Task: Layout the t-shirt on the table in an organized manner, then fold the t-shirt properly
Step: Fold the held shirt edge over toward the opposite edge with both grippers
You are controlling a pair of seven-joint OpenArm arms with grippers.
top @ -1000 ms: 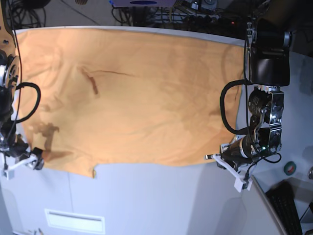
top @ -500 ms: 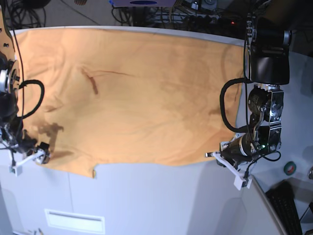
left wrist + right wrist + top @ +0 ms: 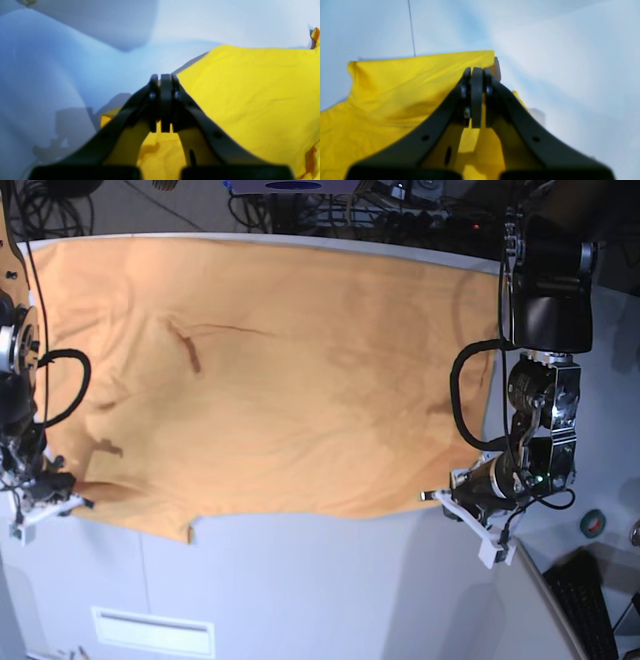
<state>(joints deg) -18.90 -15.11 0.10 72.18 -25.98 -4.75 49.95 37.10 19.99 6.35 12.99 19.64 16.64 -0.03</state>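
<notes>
Both my hands are pinched shut at the near corners of the t-shirt (image 3: 270,380), right hand (image 3: 476,75), left hand (image 3: 162,80); whether cloth is caught I cannot tell. It lies spread on the worktop (image 3: 320,590), looks light and limp, best gripped by corners.

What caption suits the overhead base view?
Two grippers, left and right, pinch the t-shirt at its near corners on the table.

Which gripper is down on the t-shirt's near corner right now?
The right gripper, at the base view's left, shut on the t-shirt corner. The left gripper is shut at the opposite near corner.
</notes>
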